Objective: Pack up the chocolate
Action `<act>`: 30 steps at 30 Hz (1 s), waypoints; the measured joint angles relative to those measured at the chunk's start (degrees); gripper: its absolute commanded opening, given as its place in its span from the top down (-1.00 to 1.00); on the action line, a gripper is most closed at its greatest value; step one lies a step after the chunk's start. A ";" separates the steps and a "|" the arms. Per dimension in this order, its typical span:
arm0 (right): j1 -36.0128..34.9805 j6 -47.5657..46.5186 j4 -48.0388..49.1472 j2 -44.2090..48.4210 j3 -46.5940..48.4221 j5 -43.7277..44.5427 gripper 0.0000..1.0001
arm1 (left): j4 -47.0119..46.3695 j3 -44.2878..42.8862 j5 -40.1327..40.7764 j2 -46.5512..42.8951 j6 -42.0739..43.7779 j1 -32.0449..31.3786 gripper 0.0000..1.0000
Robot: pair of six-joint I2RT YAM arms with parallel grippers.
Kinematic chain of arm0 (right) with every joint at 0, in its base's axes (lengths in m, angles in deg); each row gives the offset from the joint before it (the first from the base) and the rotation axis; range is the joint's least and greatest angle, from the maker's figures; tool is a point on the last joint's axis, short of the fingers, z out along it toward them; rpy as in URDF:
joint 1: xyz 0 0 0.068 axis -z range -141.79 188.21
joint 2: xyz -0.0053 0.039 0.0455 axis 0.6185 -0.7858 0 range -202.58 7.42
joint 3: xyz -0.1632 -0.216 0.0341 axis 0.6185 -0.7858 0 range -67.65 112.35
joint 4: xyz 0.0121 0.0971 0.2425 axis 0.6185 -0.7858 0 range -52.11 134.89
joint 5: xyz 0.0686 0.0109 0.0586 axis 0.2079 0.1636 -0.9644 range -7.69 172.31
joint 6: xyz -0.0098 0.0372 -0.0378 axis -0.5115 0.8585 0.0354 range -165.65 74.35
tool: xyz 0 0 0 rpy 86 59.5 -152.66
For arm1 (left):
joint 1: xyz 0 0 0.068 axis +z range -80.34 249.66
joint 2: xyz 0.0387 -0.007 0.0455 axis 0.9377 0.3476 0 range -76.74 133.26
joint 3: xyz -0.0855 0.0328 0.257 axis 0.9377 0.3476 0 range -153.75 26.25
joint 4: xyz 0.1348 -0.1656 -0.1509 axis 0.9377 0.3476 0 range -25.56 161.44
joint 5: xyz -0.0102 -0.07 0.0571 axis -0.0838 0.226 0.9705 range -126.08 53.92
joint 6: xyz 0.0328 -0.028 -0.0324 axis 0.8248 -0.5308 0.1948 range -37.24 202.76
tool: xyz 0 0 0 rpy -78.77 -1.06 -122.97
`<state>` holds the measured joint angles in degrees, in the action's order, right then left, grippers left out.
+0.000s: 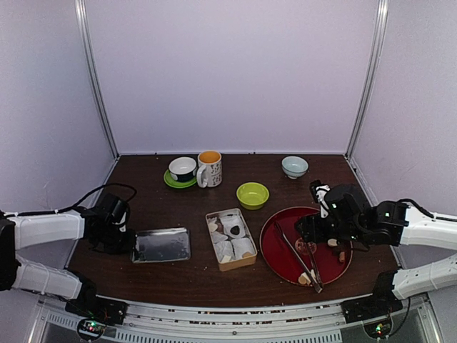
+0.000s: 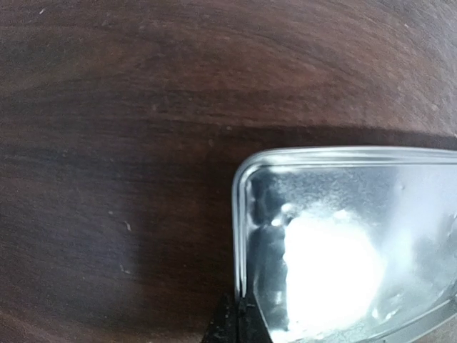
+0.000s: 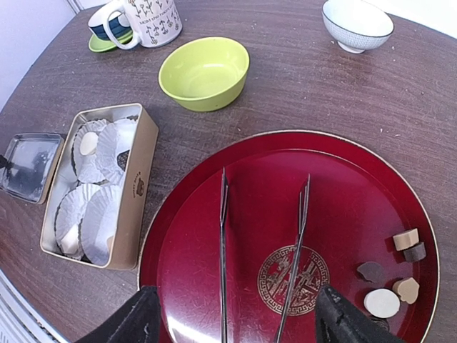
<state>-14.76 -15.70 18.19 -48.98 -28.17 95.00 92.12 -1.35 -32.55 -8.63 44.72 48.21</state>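
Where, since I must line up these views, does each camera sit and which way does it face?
Top external: above and behind the bases, looking forward and down over the table; both arms show, left gripper and right gripper.
Left wrist: low over the table, facing the shiny lid; only dark fingertips, pinching its rim.
Right wrist: above the red tray, looking down at the tongs between its open fingers.
Shared: tray, tongs and green bowl in top and right wrist; the lid in all three.

Loose chocolate (image 3: 382, 303): I see small tan, dark brown and white pieces, bunched at the near right of the red tray (image 3: 343, 186).
Packed chocolate: white pieces and a dark one in the box's (image 3: 141, 179) paper cups (image 3: 114, 143).
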 measured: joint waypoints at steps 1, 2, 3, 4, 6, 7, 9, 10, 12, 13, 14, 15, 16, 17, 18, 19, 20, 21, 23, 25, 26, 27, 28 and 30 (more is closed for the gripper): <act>0.02 0.00 -0.02 0.00 0.00 -0.13 -0.47 | 0.57 -0.33 -0.20 -0.22 0.31 -0.04 1.00; 0.02 -0.02 0.04 0.00 0.00 -0.37 -0.47 | 1.11 -0.70 -0.33 -0.76 0.70 -0.04 1.00; 0.02 -0.11 0.11 0.00 0.00 -0.74 -0.47 | 2.23 -1.33 -0.42 -1.77 1.11 -0.04 1.00; 0.02 -0.26 0.35 0.00 0.00 -1.38 -0.47 | 3.41 -2.16 -0.48 -3.32 1.53 -0.04 1.00; 0.02 -1.20 1.01 0.02 0.02 -2.84 -0.47 | 5.49 -4.00 -0.59 -6.45 2.10 -0.04 1.00; 0.02 -1.79 1.60 0.09 0.02 -3.96 -0.47 | 6.82 -5.35 -0.74 -8.48 2.40 -0.04 1.00; 0.02 -3.34 3.13 0.61 0.02 -7.15 -0.47 | 8.41 -8.07 -1.07 -12.17 2.71 -0.04 1.00; 0.02 -4.20 4.04 1.03 0.02 -8.76 -0.47 | 8.76 -9.07 -1.31 -13.70 2.84 -0.04 1.00; 0.00 -5.38 4.90 1.57 0.66 -10.60 -0.47 | 8.83 -10.51 -2.32 -17.38 3.15 -0.07 1.00; 0.00 -5.90 5.18 1.68 1.29 -11.23 -0.47 | 8.70 -10.78 -2.86 -19.30 3.32 -0.15 1.00; 0.02 -6.23 5.29 1.68 1.95 -11.45 -0.47 | 8.50 -10.78 -3.52 -21.03 3.50 -0.24 1.00; 0.02 -6.69 5.31 1.66 3.15 -11.89 -0.47 | 8.39 -10.78 -4.24 -22.97 3.76 -0.35 1.00; 0.02 -7.10 5.44 1.64 4.37 -12.33 -0.47 | 8.31 -10.78 -4.81 -24.50 3.96 -0.42 1.00; 0.02 -7.32 5.55 1.64 5.62 -12.81 -0.46 | 7.96 -10.75 -5.40 -26.05 4.20 -0.42 1.00; 0.02 -7.39 5.73 1.60 6.82 -13.27 -0.46 | 7.30 -10.64 -6.03 -27.56 4.46 -0.42 1.00; 0.02 -7.39 5.97 1.46 8.28 -13.97 -0.45 | 6.21 -10.38 -6.60 -29.16 4.76 -0.42 1.00; 0.02 -7.28 6.32 1.29 9.42 -14.71 -0.45 | 4.70 -9.94 -7.32 -30.84 4.98 -0.42 1.00; 0.02 -7.08 6.93 1.03 10.49 -15.72 -0.45 | 3.08 -9.33 -7.85 -32.04 5.14 -0.42 1.00; 0.00 -6.19 8.28 0.63 12.04 -17.88 -0.43 | -1.55 -7.02 -9.22 -34.97 5.18 -0.42 1.00; 0.00 -5.01 9.86 0.46 12.61 -20.48 -0.42 | -5.57 -4.76 -10.29 -36.89 5.14 -0.42 1.00; 0.00 -4.20 10.82 0.35 12.66 -22.10 -0.41 | -7.41 -3.82 -10.69 -37.38 5.11 -0.42 1.00; -0.07 -3.72 11.63 0.17 12.66 -23.63 -0.40 | -9.70 -2.75 -11.28 -37.73 5.05 -0.42 1.00; -0.24 -3.13 12.46 -0.07 12.66 -25.09 -0.39 | -11.34 -2.12 -11.65 -37.75 4.98 -0.42 1.00; -1.18 -2.58 14.40 -0.66 12.66 -27.47 -0.34 | -14.99 -1.42 -12.74 -37.22 4.90 -0.42 1.00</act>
<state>-15.94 -18.27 32.60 -49.64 -15.51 67.52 77.13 -2.77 -45.29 -45.85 49.61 47.79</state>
